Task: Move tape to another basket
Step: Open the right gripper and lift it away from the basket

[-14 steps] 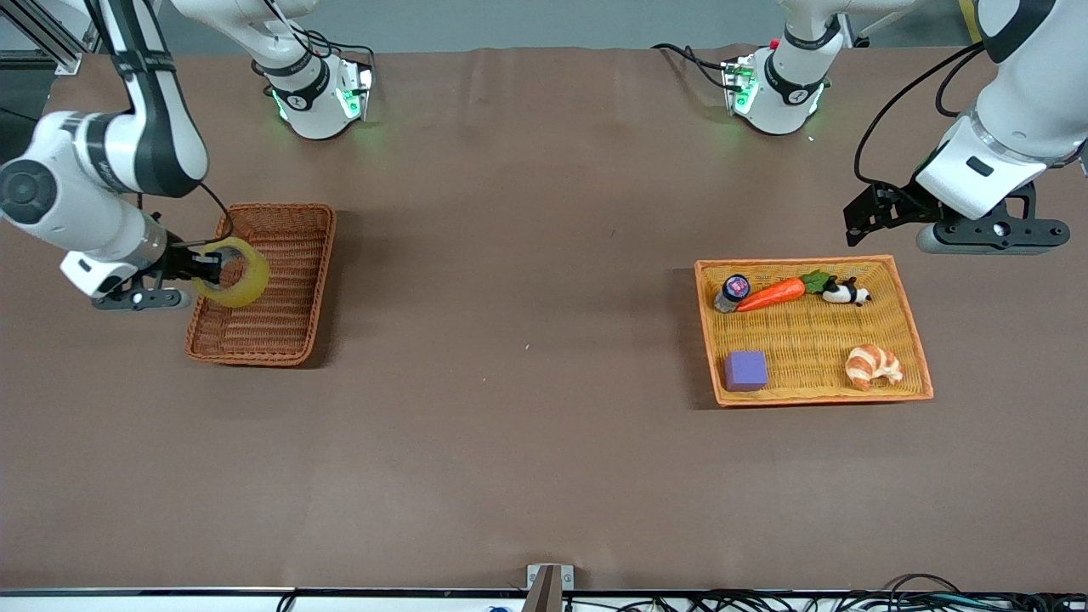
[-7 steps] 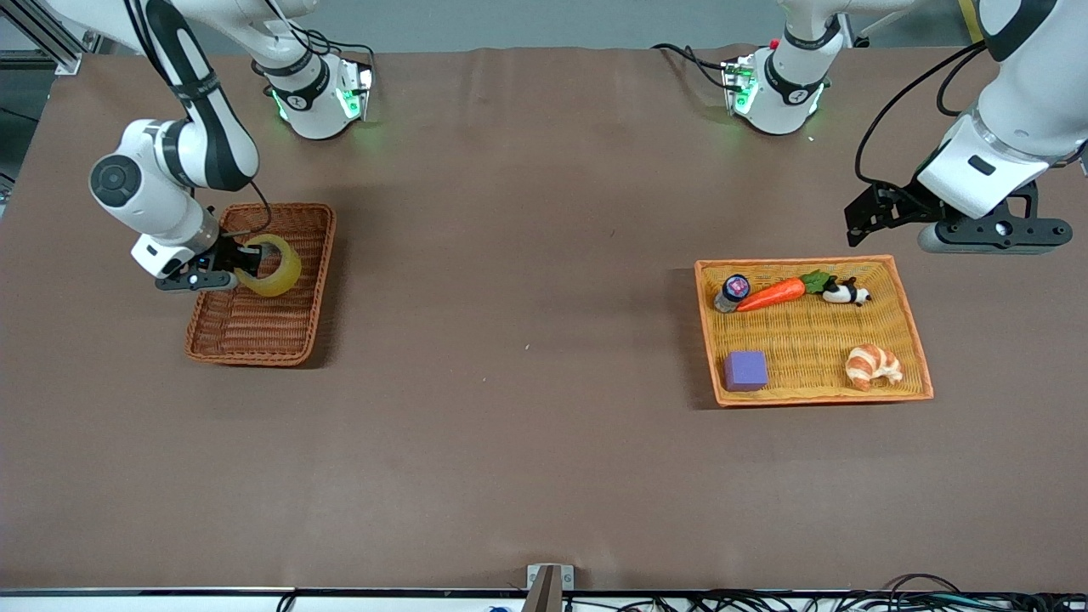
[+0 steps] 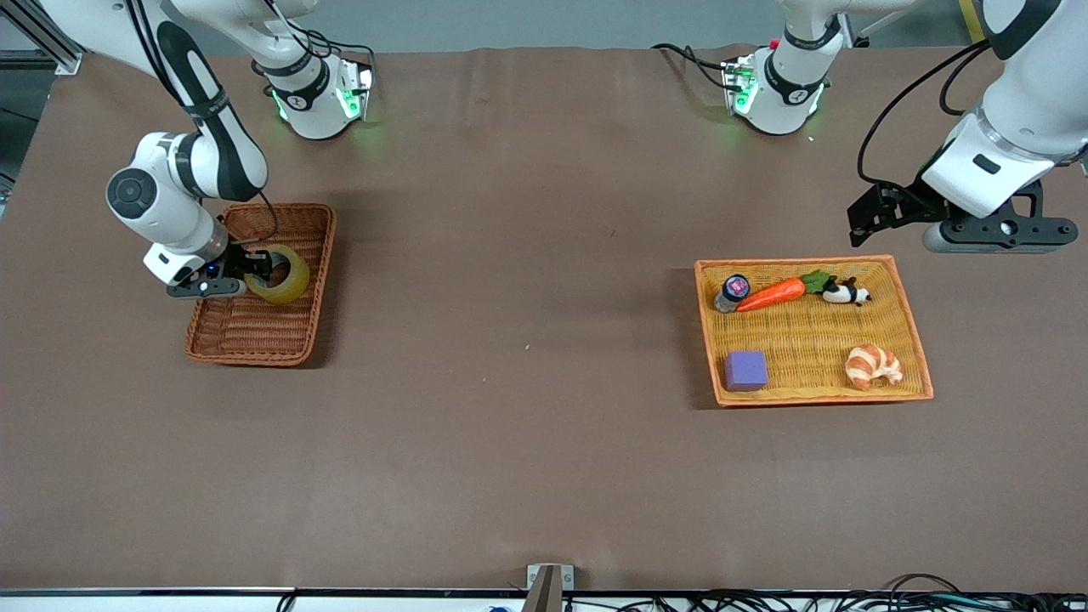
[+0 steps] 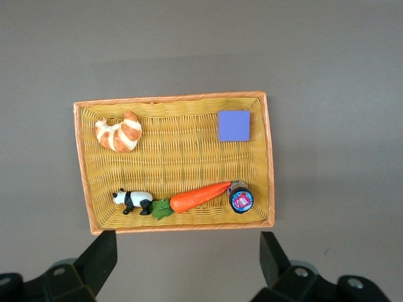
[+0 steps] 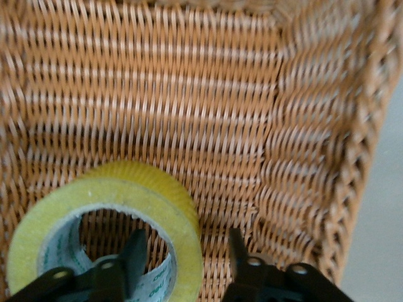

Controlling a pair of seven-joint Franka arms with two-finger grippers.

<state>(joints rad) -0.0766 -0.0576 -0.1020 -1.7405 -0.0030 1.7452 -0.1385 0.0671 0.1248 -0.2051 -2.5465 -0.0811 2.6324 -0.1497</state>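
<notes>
Having lowered the translucent yellowish ring-shaped tape [image 3: 278, 274] into the reddish-brown woven wicker basket [image 3: 293, 340], the right gripper [image 3: 252, 270] opens to release the roll's wall. Next comes drawing the gripper away. The left gripper [image 3: 860, 223], spread open, waits above the orange-yellow tray [image 3: 814, 393].

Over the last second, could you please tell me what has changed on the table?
The right gripper, shut on the tape, carried it from the basket's outer rim inward and lowered it into the basket; the roll is being released. The left gripper waits open above the orange tray, whose carrot, croissant and purple block stayed put.
</notes>
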